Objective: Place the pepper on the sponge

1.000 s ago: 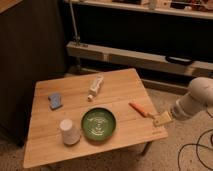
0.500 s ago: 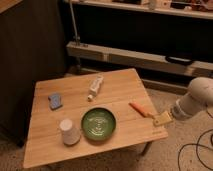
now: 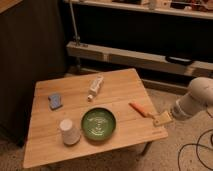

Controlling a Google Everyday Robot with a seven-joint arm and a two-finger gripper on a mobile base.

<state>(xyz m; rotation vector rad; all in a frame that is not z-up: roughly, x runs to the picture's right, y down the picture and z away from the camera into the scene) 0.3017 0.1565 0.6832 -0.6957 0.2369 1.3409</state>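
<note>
Wooden tabletop (image 3: 125,90) carries everything; at its edge we see our tool (image 3: 162,119) open, the pepper (image 3: 136,108) just beside it, the sponge (image 3: 55,101) well apart.

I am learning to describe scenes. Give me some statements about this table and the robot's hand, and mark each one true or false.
1. The pepper lies on the sponge. False: it lies on the bare table, and the sponge is far from it on the opposite side.
2. The hand is at the table edge, close beside the pepper. True.
3. The white cup stands on the green plate. False: it stands on the table beside the plate.
4. The white tube lies on the table beyond the plate. True.
5. The sponge has something on top of it. False: nothing rests on it.
</note>
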